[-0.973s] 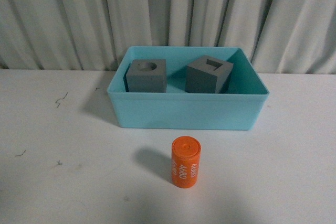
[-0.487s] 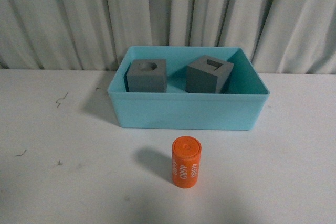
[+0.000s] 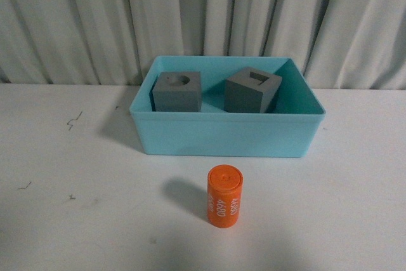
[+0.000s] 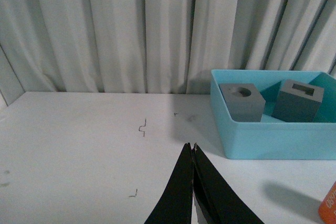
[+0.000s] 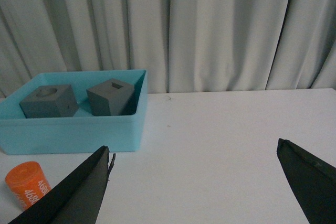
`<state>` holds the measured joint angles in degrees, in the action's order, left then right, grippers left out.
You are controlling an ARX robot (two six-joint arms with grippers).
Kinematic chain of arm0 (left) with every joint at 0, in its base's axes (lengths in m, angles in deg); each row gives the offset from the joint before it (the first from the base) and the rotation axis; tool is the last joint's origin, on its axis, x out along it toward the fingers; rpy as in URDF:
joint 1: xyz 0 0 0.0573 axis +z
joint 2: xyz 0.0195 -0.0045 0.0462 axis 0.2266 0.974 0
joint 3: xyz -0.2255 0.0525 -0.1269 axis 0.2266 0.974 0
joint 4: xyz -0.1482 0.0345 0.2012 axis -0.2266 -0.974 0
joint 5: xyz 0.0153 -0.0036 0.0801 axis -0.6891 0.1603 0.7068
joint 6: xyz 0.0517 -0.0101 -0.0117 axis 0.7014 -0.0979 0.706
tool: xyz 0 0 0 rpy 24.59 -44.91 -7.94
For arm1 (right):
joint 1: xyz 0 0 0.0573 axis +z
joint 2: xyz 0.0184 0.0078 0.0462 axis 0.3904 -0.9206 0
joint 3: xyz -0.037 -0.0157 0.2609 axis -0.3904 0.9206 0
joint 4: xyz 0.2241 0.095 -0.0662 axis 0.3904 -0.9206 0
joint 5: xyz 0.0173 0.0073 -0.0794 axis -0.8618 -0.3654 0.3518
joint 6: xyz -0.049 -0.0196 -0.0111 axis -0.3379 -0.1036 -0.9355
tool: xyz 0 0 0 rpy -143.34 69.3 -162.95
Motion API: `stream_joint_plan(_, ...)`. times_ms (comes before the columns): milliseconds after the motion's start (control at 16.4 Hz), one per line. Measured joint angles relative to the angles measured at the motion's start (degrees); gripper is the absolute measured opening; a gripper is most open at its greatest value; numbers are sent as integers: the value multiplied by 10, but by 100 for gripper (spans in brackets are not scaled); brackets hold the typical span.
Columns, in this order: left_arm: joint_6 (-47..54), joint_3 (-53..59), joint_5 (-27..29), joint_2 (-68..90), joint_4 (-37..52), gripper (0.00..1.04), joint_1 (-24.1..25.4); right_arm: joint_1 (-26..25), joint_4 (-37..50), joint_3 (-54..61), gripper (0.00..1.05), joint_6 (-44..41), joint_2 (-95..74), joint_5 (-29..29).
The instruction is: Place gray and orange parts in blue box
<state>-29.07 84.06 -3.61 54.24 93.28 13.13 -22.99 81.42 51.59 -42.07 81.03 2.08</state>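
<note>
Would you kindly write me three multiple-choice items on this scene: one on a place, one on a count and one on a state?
1. Where is the orange cylinder relative to the blue box?
A. inside it
B. behind it
C. on the table in front of it

2. How many gray cubes lie in the box?
A. two
B. one
C. three

3. In what state is the right pincer?
A. shut on the cylinder
B. open and empty
C. shut on nothing

Answers:
1 C: the front view shows the cylinder upright on the table, apart from the box's near wall.
2 A: the cube with the round recess and the cube with the square recess both sit inside.
3 B: in the right wrist view its fingers stand wide apart with nothing between them.
</note>
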Motion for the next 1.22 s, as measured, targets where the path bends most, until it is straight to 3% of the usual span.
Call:
stream_joint_plan(730,0,0,0,-156,-151,2,0,0,0,0,98,0,0,0)
stream_joint_plan(852,0,0,0,-240,-258,2,0,0,0,0,98,0,0,0)
stream_joint_plan(1217,0,0,0,-252,-252,5,0,0,0,0,98,0,0,0)
